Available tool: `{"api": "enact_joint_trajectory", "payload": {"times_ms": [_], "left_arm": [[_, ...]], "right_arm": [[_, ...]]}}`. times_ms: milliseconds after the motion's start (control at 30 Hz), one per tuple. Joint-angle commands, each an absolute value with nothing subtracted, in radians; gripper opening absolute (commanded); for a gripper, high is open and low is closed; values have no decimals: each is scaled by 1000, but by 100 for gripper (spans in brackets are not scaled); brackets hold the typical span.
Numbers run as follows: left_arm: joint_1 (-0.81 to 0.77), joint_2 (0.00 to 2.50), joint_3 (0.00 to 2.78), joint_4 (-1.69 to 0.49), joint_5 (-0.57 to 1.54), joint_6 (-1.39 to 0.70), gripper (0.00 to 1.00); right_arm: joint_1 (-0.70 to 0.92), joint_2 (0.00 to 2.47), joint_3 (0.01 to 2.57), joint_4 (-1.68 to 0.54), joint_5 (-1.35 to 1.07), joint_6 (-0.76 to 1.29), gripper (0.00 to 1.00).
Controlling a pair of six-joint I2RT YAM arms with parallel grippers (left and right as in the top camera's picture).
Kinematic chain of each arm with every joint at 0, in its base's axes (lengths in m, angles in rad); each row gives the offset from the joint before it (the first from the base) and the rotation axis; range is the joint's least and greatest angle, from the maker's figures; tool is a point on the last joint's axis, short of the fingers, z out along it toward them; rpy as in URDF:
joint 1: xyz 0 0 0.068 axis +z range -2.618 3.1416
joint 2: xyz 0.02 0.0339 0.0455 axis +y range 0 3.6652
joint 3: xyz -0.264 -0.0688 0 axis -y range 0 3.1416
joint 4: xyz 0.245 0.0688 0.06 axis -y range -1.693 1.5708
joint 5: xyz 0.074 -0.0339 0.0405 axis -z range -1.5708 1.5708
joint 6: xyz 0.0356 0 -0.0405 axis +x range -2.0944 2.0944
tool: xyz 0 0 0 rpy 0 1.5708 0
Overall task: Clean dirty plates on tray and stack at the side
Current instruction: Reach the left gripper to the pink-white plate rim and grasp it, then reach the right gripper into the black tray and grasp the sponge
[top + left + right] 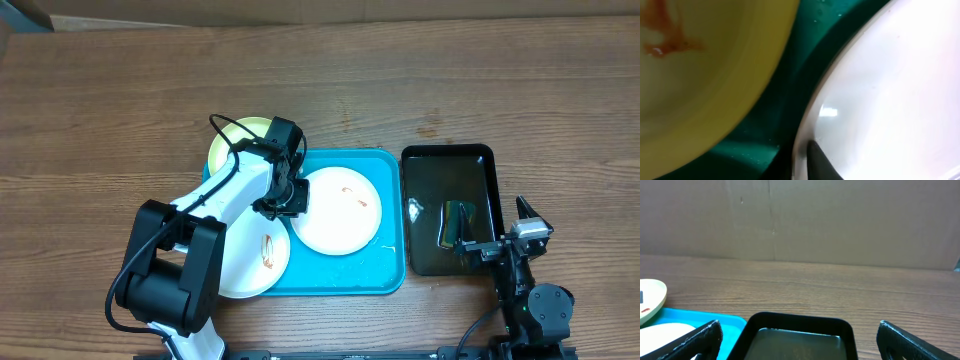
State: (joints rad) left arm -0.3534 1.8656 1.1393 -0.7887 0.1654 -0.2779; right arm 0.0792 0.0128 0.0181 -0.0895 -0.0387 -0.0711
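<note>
The turquoise tray (390, 265) holds a white plate (340, 210) with a brown smear. A second smeared white plate (255, 265) overhangs the tray's front left, and the lime-green plate (235, 140) overhangs its back left. My left gripper (290, 197) is at the left rim of the middle white plate. In the left wrist view one dark finger (820, 165) lies on top of that plate's rim (890, 100), with a dark shape under it, beside the smeared green plate (700, 90). My right gripper (500, 243) is open and empty at the black tray's front right.
A glossy black tray (446, 150) with liquid and a small yellowish-green object (458, 222) stands right of the turquoise tray. It also shows in the right wrist view (800, 320) between the spread fingers. A brown cardboard wall stands behind the wooden table.
</note>
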Motion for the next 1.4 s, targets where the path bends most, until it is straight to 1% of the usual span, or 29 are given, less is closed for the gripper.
{"api": "enact_joint_trajectory", "payload": {"times_ms": [0, 67, 167, 333, 467, 533, 567, 633, 667, 733, 800, 867, 933, 1000, 1067, 1133, 1167, 1233, 1267, 1367], "left_arm": [[-361, 1883, 1131, -788, 212, -246, 7], [-361, 1883, 1131, -788, 212, -242, 4], [-361, 1883, 1131, -785, 231, -219, 4], [-361, 1883, 1131, -770, 289, -160, 4], [-361, 1883, 1131, -762, 289, -160, 7], [-361, 1883, 1131, -764, 289, -160, 14], [-361, 1883, 1131, -764, 289, -160, 20], [-361, 1883, 1131, -763, 289, -160, 29], [-361, 1883, 1131, -762, 289, -160, 32], [-361, 1883, 1131, -763, 289, -160, 32], [-361, 1883, 1131, -766, 289, -160, 29], [-361, 1883, 1131, -776, 290, -160, 22], [-361, 1883, 1131, -786, 290, -160, 16], [-361, 1883, 1131, -788, 290, -160, 4], [-361, 1883, 1131, -784, 289, -160, 4], [-361, 1883, 1131, -778, 289, -160, 4], [-361, 1883, 1131, -776, 289, -160, 4], [-361, 1883, 1131, -776, 289, -160, 4], [-361, 1883, 1131, -776, 289, -160, 4], [-361, 1883, 1131, -776, 289, -160, 4]], "right_arm": [[83, 3, 8, -76, -101, -32, 100], [83, 3, 12, -73, -113, 48, 100], [83, 3, 58, -172, -102, 65, 100], [83, 17, 231, -371, -11, 199, 100], [83, 109, 409, -519, 10, 293, 100], [83, 211, 507, -615, 10, 297, 100], [83, 265, 546, -657, 10, 297, 100], [83, 400, 627, -748, -8, 296, 100], [83, 491, 678, -804, -32, 296, 100], [83, 625, 756, -891, -63, 296, 100], [83, 777, 850, -988, -120, 295, 100], [83, 898, 926, -1041, -203, 288, 100], [83, 999, 982, -1116, -222, 257, 100], [83, 1081, 994, -1145, -200, 227, 100], [83, 1167, 989, -1147, -133, 245, 100], [83, 1248, 988, -1139, -120, 270, 100], [83, 1292, 987, -1139, -119, 286, 96], [84, 1381, 987, -1139, -94, 312, 80], [84, 1423, 987, -1139, -71, 334, 76], [84, 1522, 986, -1135, -36, 383, 76]]}}
